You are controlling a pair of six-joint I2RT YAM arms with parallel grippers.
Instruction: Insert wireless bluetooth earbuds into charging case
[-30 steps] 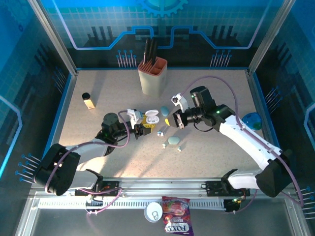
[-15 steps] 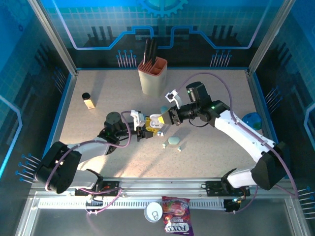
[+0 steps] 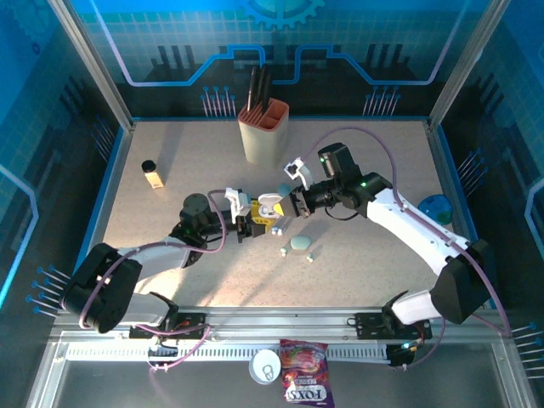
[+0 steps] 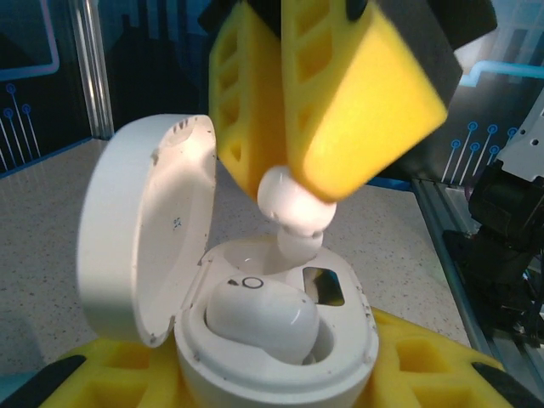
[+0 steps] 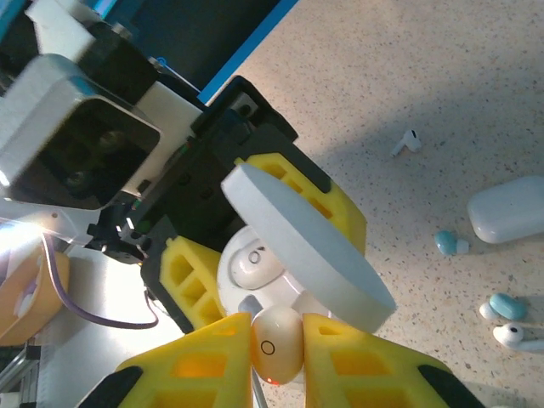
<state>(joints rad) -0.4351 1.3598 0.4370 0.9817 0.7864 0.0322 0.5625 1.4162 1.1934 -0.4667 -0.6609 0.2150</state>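
One seated earbud point(image 4: 259, 313) rests inside the open white charging case point(image 4: 280, 378). One held earbud point(image 5: 274, 348) is pinched in the right gripper point(image 5: 276, 340), directly above the case. The left gripper point(image 3: 257, 223) clamps the case. Four loose earbuds point(image 5: 449, 244), two white and two teal, lie on the table point(image 3: 382, 153). One bag point(image 3: 306, 384) reads "FOXS".

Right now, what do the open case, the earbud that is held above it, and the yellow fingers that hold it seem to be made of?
The case looks like hard white plastic: a smooth, semi-gloss shell with soft highlights and a few dark specks. The earbud seems to be glossy white plastic, with bright reflections. The fingers look like matte yellow plastic, perhaps printed: ribbed hollows, no shine.
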